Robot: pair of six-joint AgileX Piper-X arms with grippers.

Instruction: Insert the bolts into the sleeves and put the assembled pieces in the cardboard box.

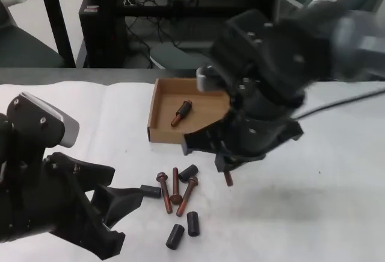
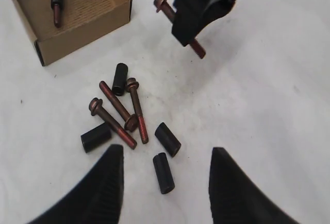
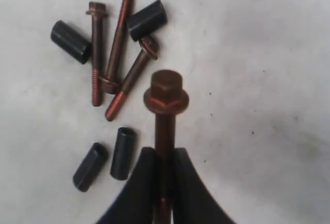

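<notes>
My right gripper (image 3: 165, 154) is shut on a copper bolt (image 3: 166, 98), holding its shank with the hex head sticking out; in the high view this bolt (image 1: 229, 179) hangs just above the table, in front of the cardboard box (image 1: 157, 108). An assembled bolt in a sleeve (image 1: 181, 112) lies inside the box. Three loose bolts (image 1: 175, 190) and several black sleeves (image 1: 188, 173) lie in a cluster on the white table. My left gripper (image 2: 166, 151) stands open, well above the table to the left of the cluster, with nothing in it.
The table is covered with a white cloth (image 1: 337, 202), bare to the right of the cluster. The box's wall (image 2: 82, 33) stands beyond the loose parts. The right arm (image 2: 206, 2) hangs over the table near the box's corner.
</notes>
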